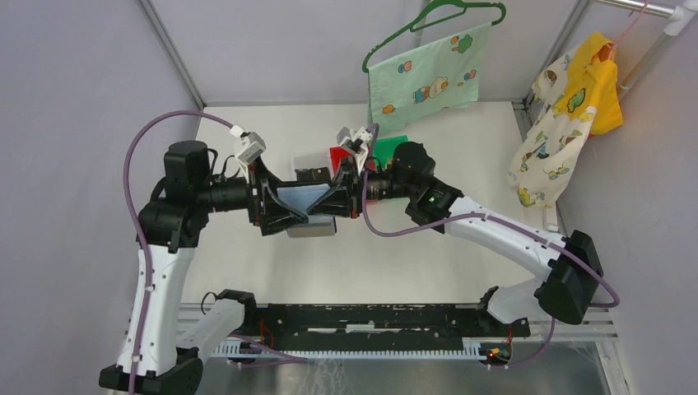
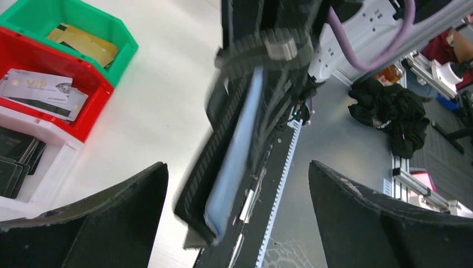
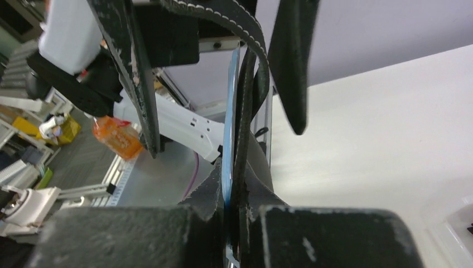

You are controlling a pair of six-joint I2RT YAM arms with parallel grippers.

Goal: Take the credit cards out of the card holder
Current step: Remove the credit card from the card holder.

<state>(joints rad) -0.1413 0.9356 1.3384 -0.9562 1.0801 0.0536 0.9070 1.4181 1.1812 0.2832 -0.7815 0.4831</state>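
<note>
Pinched shut on one edge of the card holder (image 3: pixel 241 128), the right tool (image 3: pixel 231 192) is seen holding the black wallet aloft over the counter (image 2: pixel 162 84), its grey-blue lining exposed. On either side of the card holder the fingers of the left tool (image 2: pixel 237 167) are spread wide, with nothing gripped. Beyond the card holder, whitish-grey credit cards (image 2: pixel 42 92) are shown lying in a red bin (image 2: pixel 83 125) and a tan-gold card (image 2: pixel 83 44) in a green bin (image 2: pixel 125 53).

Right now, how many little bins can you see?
3, in a row: green bin at one end, red bin in the middle, clear bin at the other end. More may be hidden.
</note>
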